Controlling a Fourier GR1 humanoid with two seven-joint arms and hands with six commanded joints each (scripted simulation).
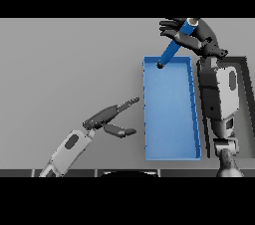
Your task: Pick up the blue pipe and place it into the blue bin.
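**Pipe poised over the bin**

On your grey surface (69, 69), the blue bin (147, 119) lies open. Your right hand (199, 37) curls around the blue pipe (175, 45), held tilted at the bin's far end, lower tip just over the rim. Your left hand (107, 117) rests beside the bin, fingers straight. Placement is under way; next, likely lower and release inside.

No readable text, labels, brands, numbers or signs anywhere.
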